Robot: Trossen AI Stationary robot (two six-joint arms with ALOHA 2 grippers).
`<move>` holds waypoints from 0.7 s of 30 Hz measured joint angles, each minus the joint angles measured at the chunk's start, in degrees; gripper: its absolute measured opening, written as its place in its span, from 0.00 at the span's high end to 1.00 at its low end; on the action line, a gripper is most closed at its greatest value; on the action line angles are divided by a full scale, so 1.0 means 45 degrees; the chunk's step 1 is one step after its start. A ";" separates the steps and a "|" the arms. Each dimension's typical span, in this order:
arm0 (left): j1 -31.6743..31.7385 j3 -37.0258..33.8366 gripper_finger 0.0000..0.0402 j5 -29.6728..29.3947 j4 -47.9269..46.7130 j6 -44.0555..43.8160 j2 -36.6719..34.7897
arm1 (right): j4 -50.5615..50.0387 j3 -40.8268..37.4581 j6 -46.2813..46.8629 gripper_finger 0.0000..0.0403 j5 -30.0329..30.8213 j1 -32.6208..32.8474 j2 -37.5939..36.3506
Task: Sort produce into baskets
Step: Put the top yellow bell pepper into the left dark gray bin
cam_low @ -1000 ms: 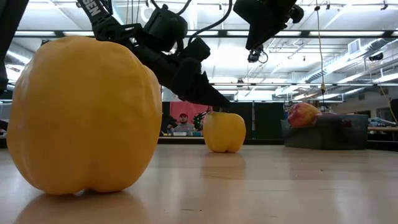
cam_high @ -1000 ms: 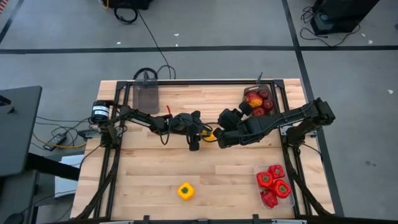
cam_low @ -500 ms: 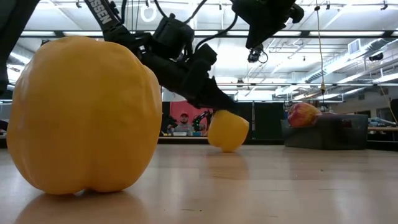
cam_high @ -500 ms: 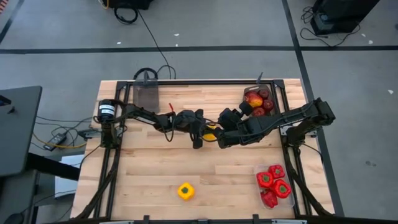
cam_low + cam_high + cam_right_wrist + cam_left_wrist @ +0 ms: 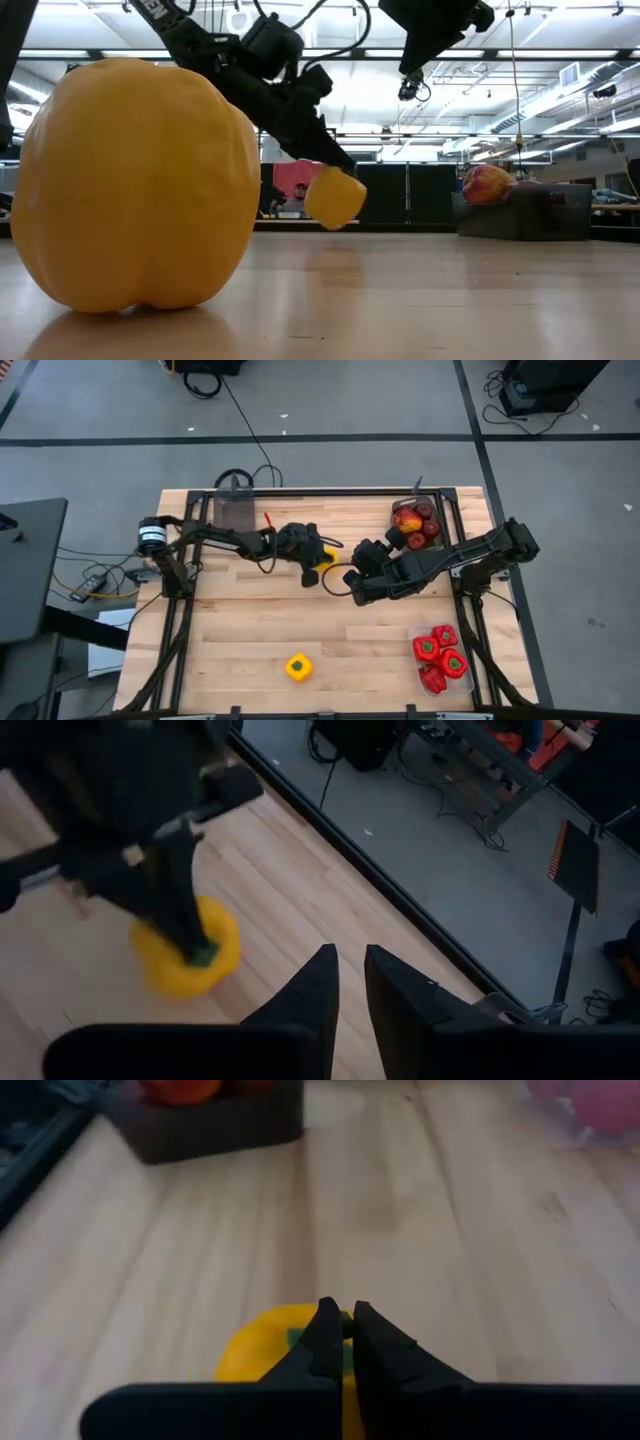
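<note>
I'm pinching the small yellow toy bell pepper (image 5: 334,197) by its green stem, left gripper (image 5: 311,561) pressed together, lifting it clear of the wooden table (image 5: 240,640). It's looking light, rigid, slippery-skinned; the stem is the handle. Right gripper (image 5: 351,582) is hovering beside the pepper, fingers nearly together, empty.

left claw (image 5: 341,1342): pinched on green stem | yellow pepper (image 5: 262,1348): beneath | wooden table (image 5: 420,1230)
</note>
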 joint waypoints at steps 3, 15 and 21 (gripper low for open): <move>0.0339 -0.0001 0.97 -0.0285 -0.0701 0.0056 -0.0712 | -0.0141 0.0000 0.0263 0.86 0.0019 0.0106 0.0000; 0.1937 -0.0161 0.96 -0.0912 -0.1862 0.0082 -0.3912 | -0.0209 -0.1408 0.1488 0.97 -0.0156 0.0314 0.0000; 0.2788 -0.2484 0.96 -0.0890 -0.1071 -0.0263 -0.5812 | -0.0097 -0.2326 0.2277 0.97 -0.0418 0.0479 0.0010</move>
